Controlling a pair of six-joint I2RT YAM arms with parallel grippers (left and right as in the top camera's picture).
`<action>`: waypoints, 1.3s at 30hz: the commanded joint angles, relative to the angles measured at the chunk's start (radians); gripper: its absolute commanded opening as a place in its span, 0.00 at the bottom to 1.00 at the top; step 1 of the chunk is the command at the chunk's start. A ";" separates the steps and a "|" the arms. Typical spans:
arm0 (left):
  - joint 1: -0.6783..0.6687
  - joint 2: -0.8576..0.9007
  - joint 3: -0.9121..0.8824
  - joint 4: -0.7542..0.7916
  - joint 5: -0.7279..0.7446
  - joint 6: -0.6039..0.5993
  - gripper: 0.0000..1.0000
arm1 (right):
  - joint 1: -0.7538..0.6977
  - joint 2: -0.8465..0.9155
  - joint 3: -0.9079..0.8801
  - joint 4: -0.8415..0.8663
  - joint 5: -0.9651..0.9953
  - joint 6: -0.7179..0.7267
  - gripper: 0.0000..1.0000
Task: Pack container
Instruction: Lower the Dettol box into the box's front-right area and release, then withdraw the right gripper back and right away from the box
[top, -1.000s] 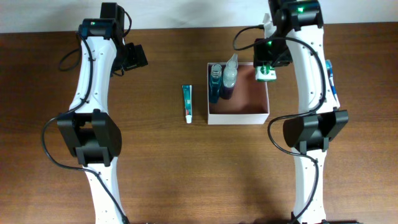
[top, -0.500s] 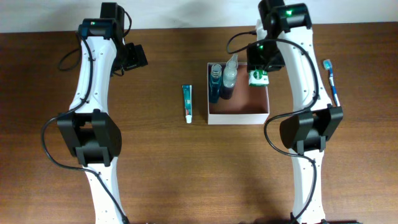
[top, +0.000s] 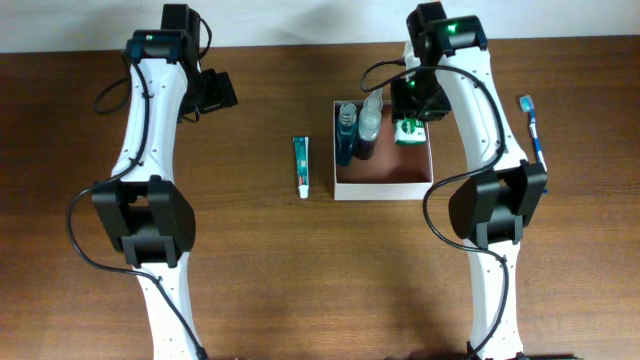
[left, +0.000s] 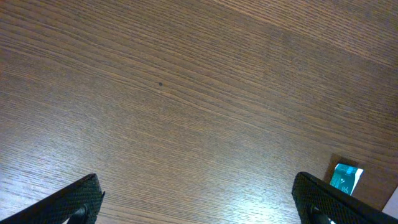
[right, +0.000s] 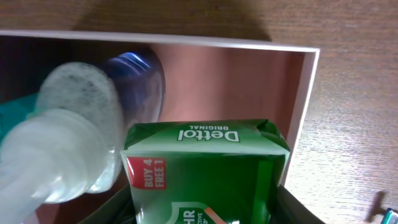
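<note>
The container (top: 383, 189), a square white-walled box with a reddish-brown inside, sits at the table's centre right; its far wall shows in the right wrist view (right: 186, 41). Two bottles stand in its left part: a blue one (top: 345, 135) and a clear-capped one (top: 368, 125) (right: 68, 137). My right gripper (top: 410, 128) is shut on a green Dettol soap packet (right: 205, 171) and holds it over the container's upper right part. A toothpaste tube (top: 301, 165) lies left of the container. My left gripper (left: 199, 202) is open and empty over bare wood at the far left.
A blue toothbrush (top: 534, 128) lies on the table right of the right arm. The end of the toothpaste tube shows at the lower right of the left wrist view (left: 345, 178). The table is dark brown wood.
My right gripper has moved left with the green soap packet, from the container's right wall to over its inside. The left arm has not moved.
</note>
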 joint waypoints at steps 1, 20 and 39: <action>0.002 0.006 0.011 -0.001 -0.004 0.016 1.00 | 0.006 -0.009 -0.016 0.004 -0.009 0.008 0.49; 0.002 0.006 0.011 -0.001 -0.004 0.016 0.99 | 0.005 -0.009 -0.016 0.022 -0.009 0.008 0.54; 0.002 0.006 0.011 -0.001 -0.004 0.016 0.99 | -0.180 -0.016 0.359 -0.130 0.010 0.007 0.59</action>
